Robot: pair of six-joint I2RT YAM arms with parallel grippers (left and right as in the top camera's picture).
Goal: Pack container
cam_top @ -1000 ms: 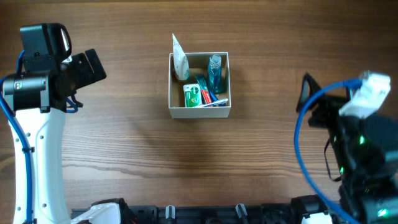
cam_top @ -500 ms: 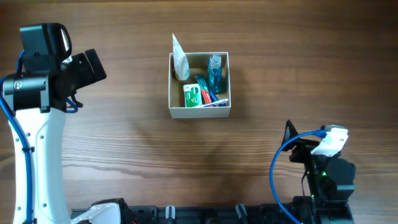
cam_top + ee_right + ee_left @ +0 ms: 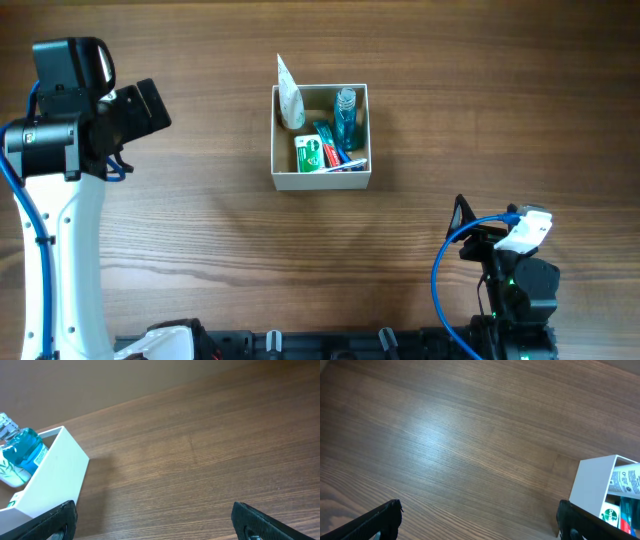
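The container (image 3: pixel 277 140) is a white-walled square box with a tan inside at the table's middle back. It holds a white tube (image 3: pixel 290 100), a blue bottle (image 3: pixel 345 115), a green packet (image 3: pixel 308 153) and a toothbrush. My left gripper (image 3: pixel 480 522) is open and empty, far left of the box; the box corner (image 3: pixel 592 485) shows at that view's right edge. My right gripper (image 3: pixel 155 520) is open and empty at the front right, with the box (image 3: pixel 55 480) and blue bottle (image 3: pixel 22 452) at its left.
The wooden table (image 3: pixel 450 120) carries only the box. The left arm's white column (image 3: pixel 60 250) stands at the left edge. The right arm (image 3: pixel 510 290) with its blue cable sits folded at the front right.
The right arm has drawn back from the mid right toward the front edge and folded down. The left arm and the box have not moved.
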